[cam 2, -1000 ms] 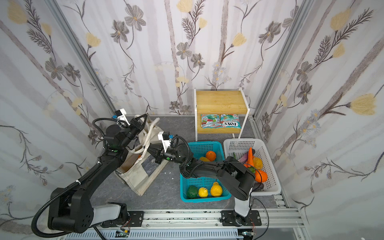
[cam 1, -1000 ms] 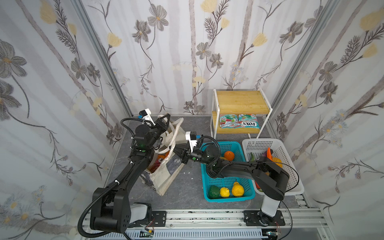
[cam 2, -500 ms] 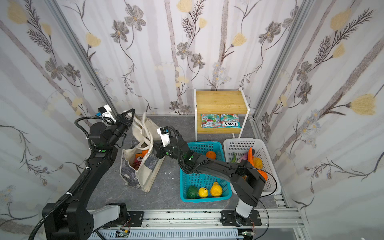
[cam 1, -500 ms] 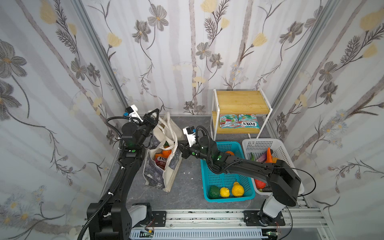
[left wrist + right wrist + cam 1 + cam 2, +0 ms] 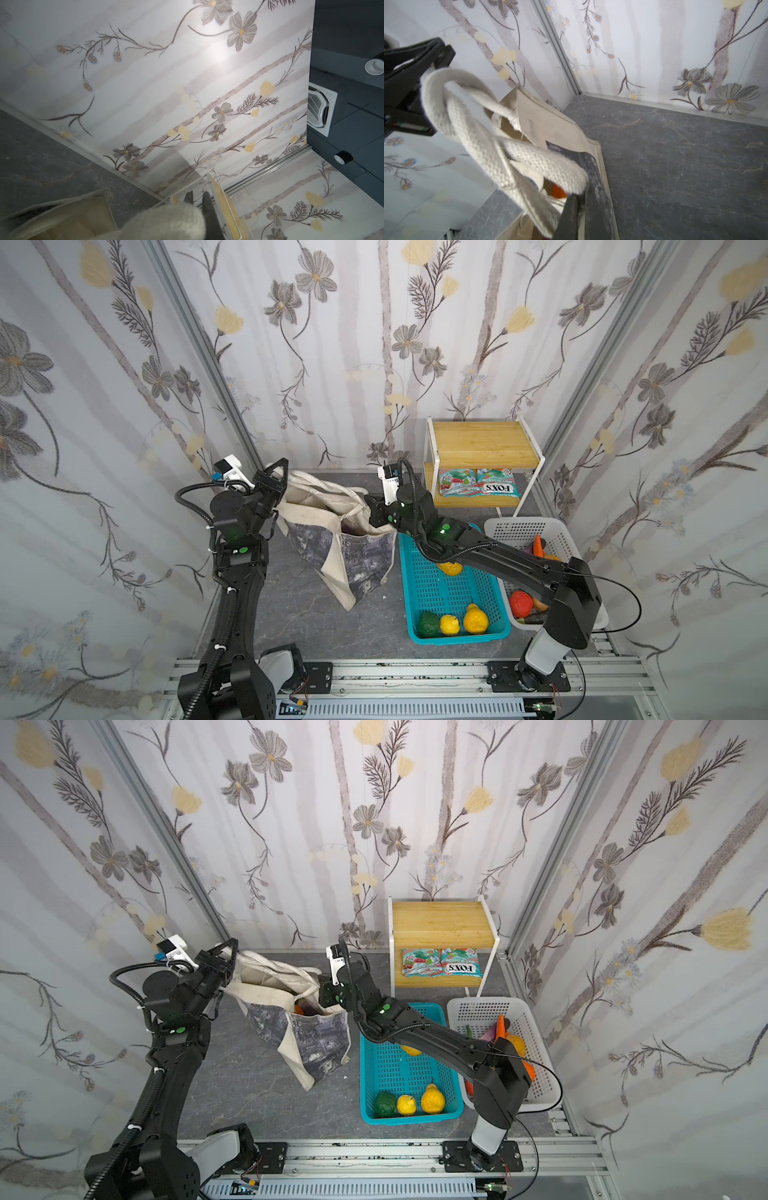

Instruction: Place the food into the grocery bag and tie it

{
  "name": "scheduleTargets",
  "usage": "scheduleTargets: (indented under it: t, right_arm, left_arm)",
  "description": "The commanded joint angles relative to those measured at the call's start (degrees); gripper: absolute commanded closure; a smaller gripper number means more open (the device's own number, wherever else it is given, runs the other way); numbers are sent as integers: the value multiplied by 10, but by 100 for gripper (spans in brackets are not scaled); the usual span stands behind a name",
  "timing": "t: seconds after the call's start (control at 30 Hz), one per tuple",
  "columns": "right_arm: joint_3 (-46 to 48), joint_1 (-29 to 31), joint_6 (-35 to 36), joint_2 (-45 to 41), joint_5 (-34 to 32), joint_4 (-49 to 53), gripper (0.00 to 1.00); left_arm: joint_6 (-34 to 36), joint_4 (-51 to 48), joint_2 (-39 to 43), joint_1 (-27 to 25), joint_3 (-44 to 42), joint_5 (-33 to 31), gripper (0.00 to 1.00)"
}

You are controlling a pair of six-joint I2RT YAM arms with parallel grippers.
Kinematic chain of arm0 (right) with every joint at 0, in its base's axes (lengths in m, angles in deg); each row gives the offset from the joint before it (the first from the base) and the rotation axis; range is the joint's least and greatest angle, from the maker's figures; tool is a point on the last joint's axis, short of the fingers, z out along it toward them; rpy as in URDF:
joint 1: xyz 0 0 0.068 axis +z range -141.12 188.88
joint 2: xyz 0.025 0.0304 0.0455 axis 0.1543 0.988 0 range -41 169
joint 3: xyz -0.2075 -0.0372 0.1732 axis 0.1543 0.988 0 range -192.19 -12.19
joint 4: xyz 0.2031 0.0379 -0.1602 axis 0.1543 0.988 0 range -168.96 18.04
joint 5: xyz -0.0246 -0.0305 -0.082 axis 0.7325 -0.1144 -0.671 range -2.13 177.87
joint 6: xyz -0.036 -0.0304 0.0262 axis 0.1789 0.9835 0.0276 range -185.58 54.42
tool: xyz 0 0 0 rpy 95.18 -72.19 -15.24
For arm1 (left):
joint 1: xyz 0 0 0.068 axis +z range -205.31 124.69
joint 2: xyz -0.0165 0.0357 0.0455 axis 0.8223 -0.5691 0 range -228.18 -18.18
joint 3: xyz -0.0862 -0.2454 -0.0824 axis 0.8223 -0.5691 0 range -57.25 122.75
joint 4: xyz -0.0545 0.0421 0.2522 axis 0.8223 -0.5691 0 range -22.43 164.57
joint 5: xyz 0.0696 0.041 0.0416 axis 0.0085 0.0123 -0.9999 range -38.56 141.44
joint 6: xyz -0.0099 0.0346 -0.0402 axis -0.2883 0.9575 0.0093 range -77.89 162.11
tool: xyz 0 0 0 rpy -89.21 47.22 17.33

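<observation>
The grocery bag (image 5: 353, 556) (image 5: 309, 1040), cream canvas with a dark printed panel, stands on the grey floor between my arms. My left gripper (image 5: 277, 470) (image 5: 226, 952) (image 5: 197, 195) is shut on one cream handle (image 5: 166, 222). My right gripper (image 5: 371, 506) (image 5: 323, 990) (image 5: 580, 199) is shut on the other handle (image 5: 542, 164). The two handles cross in a loose twist (image 5: 473, 128) stretched between the grippers. Orange food (image 5: 557, 191) shows inside the bag's mouth. More food stays outside: toy fruit (image 5: 451, 623) and snack packets (image 5: 478, 487).
A teal basket (image 5: 440, 585) with green, yellow and orange fruit sits right of the bag. Next to it is a white basket (image 5: 523, 529) holding a carrot (image 5: 537, 545) and other vegetables. A wooden shelf rack (image 5: 482, 443) stands at the back right. Walls close in on three sides.
Both grippers have moved apart and toward the back wall, left going left and right going right. The bag came upright and the crossed handles drew taut between them.
</observation>
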Motion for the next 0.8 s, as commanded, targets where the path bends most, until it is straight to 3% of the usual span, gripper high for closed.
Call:
scheduleTargets:
  t: [0.0,0.2,0.53,0.77]
  right_arm:
    - [-52,-20,-10,30,-108,67,100]
    - [-76,-47,-90,61,-131,40,100]
    - [-120,-84,-92,85,-204,32,100]
    - [-120,-98,-73,88,-193,35,100]
  left_arm:
    - [-11,43,15,27,-9,-11,100]
    - [12,21,53,84,-71,-21,100]
    - [82,-63,109,110,-143,-76,100]
    - [112,-89,107,111,-151,-105,100]
